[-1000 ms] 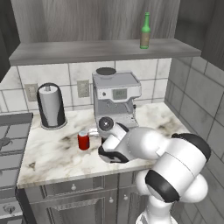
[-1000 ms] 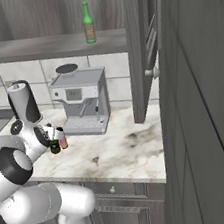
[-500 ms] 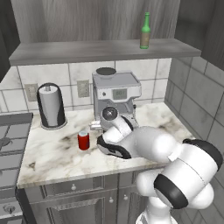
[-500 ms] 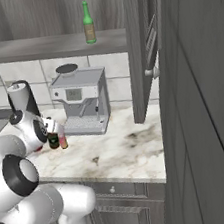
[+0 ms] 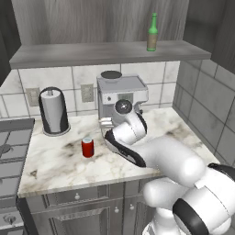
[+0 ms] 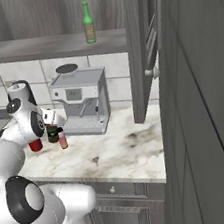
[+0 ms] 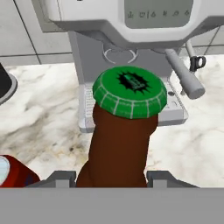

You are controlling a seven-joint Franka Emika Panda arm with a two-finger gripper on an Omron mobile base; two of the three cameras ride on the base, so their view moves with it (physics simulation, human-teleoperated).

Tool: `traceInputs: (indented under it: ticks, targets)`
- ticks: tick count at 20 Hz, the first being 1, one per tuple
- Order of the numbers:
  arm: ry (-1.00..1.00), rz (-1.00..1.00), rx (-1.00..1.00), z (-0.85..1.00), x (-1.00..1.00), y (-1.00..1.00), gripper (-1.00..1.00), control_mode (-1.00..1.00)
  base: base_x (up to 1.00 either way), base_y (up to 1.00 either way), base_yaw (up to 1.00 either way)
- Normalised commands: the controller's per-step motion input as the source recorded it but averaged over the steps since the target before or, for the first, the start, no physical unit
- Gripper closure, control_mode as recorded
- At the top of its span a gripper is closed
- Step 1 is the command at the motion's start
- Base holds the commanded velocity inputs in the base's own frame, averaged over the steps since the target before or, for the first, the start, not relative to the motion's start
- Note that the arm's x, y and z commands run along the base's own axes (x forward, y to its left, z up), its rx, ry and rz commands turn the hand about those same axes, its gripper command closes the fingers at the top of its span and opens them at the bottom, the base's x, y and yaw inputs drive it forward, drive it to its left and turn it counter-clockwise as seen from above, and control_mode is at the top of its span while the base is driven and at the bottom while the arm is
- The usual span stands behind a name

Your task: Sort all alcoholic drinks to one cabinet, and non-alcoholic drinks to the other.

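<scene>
A brown beer bottle [image 7: 119,148] with a green crimped cap fills the hand view, its neck rising straight up between the two dark finger tips of the pincer [image 7: 113,178]. The tips press on the glass on either side, low on the neck.

In the right base view the same bottle [image 6: 52,133] is held upright above the marble counter [image 6: 125,152], in front of the coffee machine [image 6: 81,102], with the small pink bottle [image 6: 63,140] just beside it and the red soda can [image 5: 87,147] close by on the other side.

The green bottle [image 6: 88,22] stands upright on the grey shelf floor [image 6: 49,46] of the wall cabinet overhead.

Judged as a load, the brown bottle is rigid, smooth glass: slippery, breakable if dropped, and top-heavy enough to swing if pinched too high. The neck below the cap looks like the natural hold, since it is narrow and the flared cap would stop a downward slide. The pink bottle standing so near is likely to be knocked if the brown one tilts as it lifts.
</scene>
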Motion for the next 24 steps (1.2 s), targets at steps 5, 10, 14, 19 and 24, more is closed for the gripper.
traceInputs:
  ticks: [5, 10, 14, 19, 24]
  targets:
    - [0.0, 0.0, 0.0, 0.54, -0.19, -0.16, 1.0, -1.0, 0.0, 0.0, 0.0]
    - [0.0, 0.0, 0.0, 0.52, -0.1, -0.13, 1.0, -1.0, 0.0, 0.0, 0.0]
    - [0.0, 0.04, 0.0, 0.46, -0.05, -0.11, 1.0, -1.0, 0.0, 0.0, 0.0]
    - [-0.03, 0.09, 0.0, 0.43, -0.04, -0.1, 1.0, -1.0, 0.0, 0.0, 0.0]
    - [-0.05, 0.13, 0.0, 0.45, -0.05, -0.08, 1.0, -1.0, 0.0, 0.0, 0.0]
